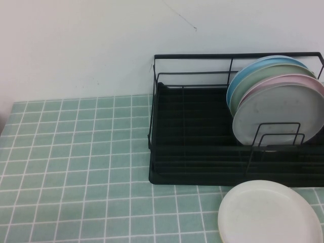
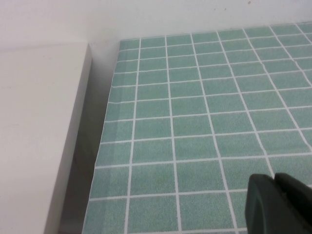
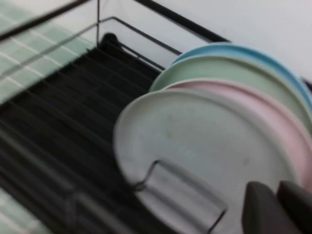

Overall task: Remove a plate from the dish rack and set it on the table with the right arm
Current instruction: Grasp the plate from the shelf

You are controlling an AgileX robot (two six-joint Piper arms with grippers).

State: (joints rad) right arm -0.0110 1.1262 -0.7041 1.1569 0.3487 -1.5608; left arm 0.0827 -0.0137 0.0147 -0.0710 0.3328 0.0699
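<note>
The light grey plate (image 1: 278, 114) stands upright at the front of a row of plates in the right end of the black dish rack (image 1: 192, 126), behind the looped wire divider (image 1: 276, 134). In the right wrist view the grey plate (image 3: 195, 141) fills the middle. My right gripper (image 3: 277, 187) hovers just in front of it, fingers together and empty, not touching it. My left gripper (image 2: 274, 178) is shut and empty, well above the mint-green tiled table (image 2: 195, 122). Neither gripper shows in the high view.
Behind the grey plate stand a pale pink plate (image 1: 298, 80), a green plate (image 1: 276, 71) and a blue plate (image 1: 253, 68). A cream-white plate (image 1: 268, 212) lies flat on the table (image 1: 76, 162) in front of the rack. A white wall runs behind.
</note>
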